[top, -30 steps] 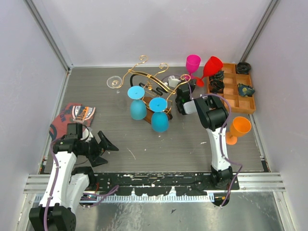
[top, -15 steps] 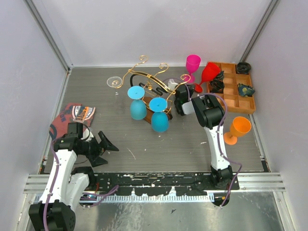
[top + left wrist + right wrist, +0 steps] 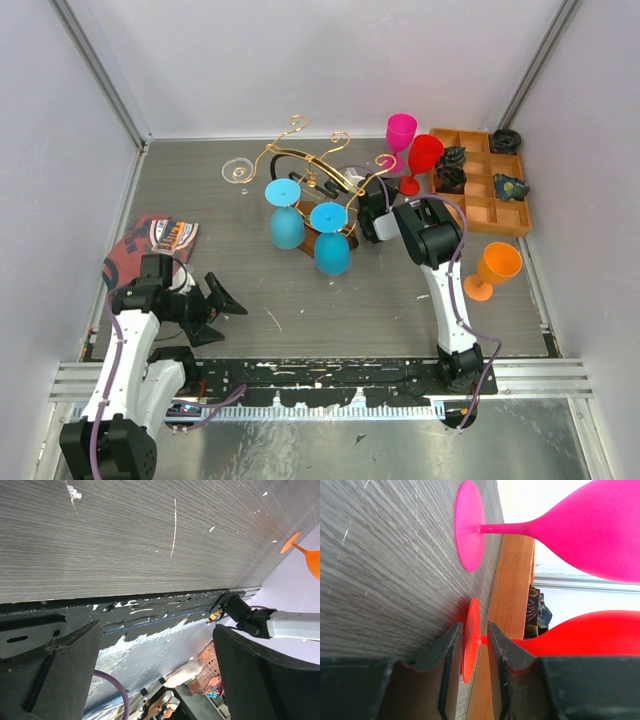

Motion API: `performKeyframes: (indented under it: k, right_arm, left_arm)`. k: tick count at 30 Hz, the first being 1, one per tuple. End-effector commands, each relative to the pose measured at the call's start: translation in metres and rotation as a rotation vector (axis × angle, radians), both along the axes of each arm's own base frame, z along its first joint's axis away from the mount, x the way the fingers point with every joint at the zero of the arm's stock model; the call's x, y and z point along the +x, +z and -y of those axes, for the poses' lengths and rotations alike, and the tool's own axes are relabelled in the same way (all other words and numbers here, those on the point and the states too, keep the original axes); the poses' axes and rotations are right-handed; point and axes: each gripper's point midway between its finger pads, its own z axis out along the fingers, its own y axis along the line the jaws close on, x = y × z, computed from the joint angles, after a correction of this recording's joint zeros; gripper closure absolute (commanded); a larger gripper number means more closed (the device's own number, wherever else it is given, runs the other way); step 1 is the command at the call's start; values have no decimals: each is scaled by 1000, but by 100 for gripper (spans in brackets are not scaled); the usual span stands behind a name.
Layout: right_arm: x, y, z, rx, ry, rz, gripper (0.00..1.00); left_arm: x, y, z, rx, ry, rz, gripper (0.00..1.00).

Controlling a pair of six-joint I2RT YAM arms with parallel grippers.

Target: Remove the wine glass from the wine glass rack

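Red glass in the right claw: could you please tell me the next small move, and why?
Probably open the right claw and let go: the red glass stands upright, its foot seemingly at the table beside the pink glass.

No text, brand or no. can be read in any view. The red cloth (image 3: pixel 150 243), near left on the surface (image 3: pixel 390 295), has a printed badge, but print is too small & blurred.
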Motion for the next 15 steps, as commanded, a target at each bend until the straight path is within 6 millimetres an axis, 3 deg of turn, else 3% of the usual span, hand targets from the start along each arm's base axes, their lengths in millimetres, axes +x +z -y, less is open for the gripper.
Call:
performKeyframes:
  k: [1, 7, 15]
  right_arm:
    - [-4, -2, -2, 37, -14, 27, 65]
    - [-18, -10, 0, 86, -19, -15, 52]
    - [-38, -18, -1, 193, -29, -105, 47]
  left_arm:
    - [-3, 4, 3, -20, -27, 12, 2]
    - [-6, 0, 3, -19, -29, -2, 2]
    - [-8, 6, 3, -19, -31, 13, 2]
